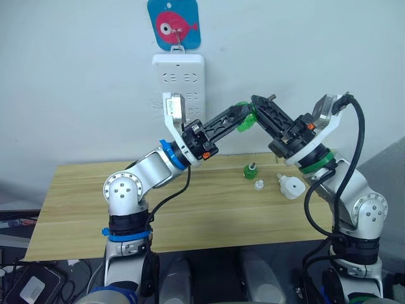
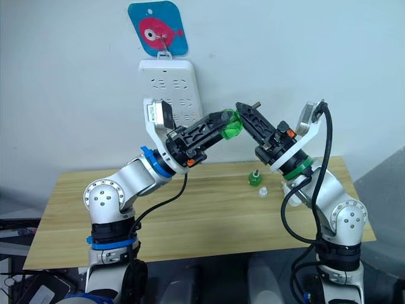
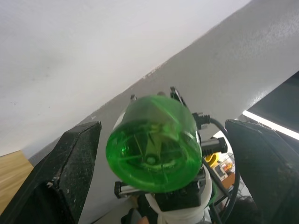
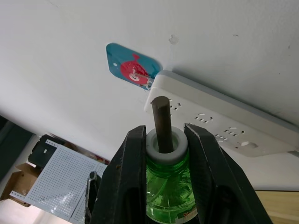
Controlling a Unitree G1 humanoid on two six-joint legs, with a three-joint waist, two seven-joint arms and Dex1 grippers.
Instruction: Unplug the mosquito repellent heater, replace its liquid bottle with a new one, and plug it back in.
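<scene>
My right gripper (image 4: 166, 128) is shut on the white neck of a green liquid bottle (image 4: 166, 182), whose dark wick sticks out past the fingertips. The bottle (image 1: 248, 121) hangs in mid-air in front of the wall, above the table's back edge. My left gripper (image 1: 240, 114) meets it from the other side. It is open, with a finger on either side of the bottle's base (image 3: 152, 144) and a gap to each. The white mosquito repellent heater (image 1: 291, 187) lies on the table at the right, under my right arm.
A second small green bottle (image 1: 250, 169) and a small white cap (image 1: 259, 185) sit on the wooden table (image 1: 95, 209) beside the heater. A tall white power strip (image 1: 178, 79) hangs on the wall under a blue fish plaque (image 1: 173, 24).
</scene>
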